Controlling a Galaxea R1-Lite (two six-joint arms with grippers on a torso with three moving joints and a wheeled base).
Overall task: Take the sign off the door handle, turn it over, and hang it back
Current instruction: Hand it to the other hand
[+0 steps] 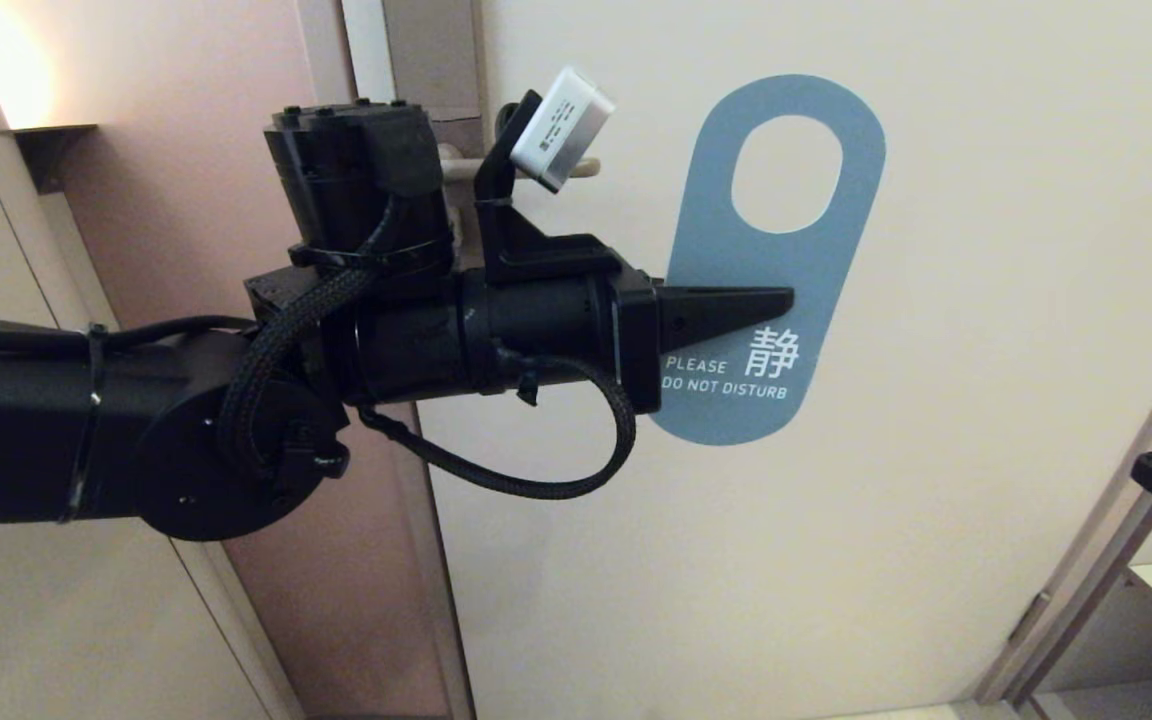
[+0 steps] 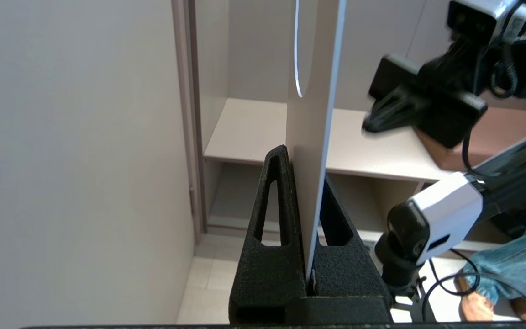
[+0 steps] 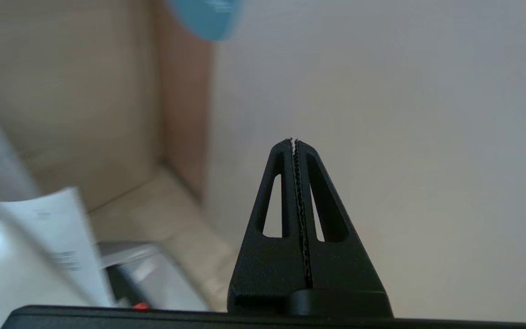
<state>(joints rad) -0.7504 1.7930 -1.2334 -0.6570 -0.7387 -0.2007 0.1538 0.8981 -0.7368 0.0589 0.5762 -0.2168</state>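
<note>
Left pincer (image 1: 781,300), black with tapered ribbed fingers, is clamped tight on the sign (image 1: 776,250), a flat card with rounded ends and an oval hole. It grips the card's lower half edge-on, just above the lettering. The teal-blue "PLEASE DO NOT DISTURB" face looks toward the head camera. The sign is off the door handle (image 1: 456,168), a slim beige-grey lever mostly hidden behind the left wrist, and hangs in the air in front of the pale door (image 1: 986,400), well to the handle's right.

Left wrist view: the card (image 2: 311,151) stands upright between the fingers (image 2: 274,201), seated deep toward their base, its pale face toward the lens.

Right pincer (image 3: 296,144) is fully closed on nothing. In its own view it points at the door panel, the sign's blue tip (image 3: 208,18) above it. The left wrist view shows it (image 2: 375,121) raised near the card.

Judgement: the turn-over is in hand. If the right arm is to take the card, it must open first and bite a free part clear of the hole before the left lets go. A thin stiff card can pivot in a narrow pinch.

Surroundings: a pinkish wall (image 1: 186,120) lies left of the door frame; a low shelf unit (image 2: 254,132) stands beside the door over a tiled floor (image 2: 208,278).
</note>
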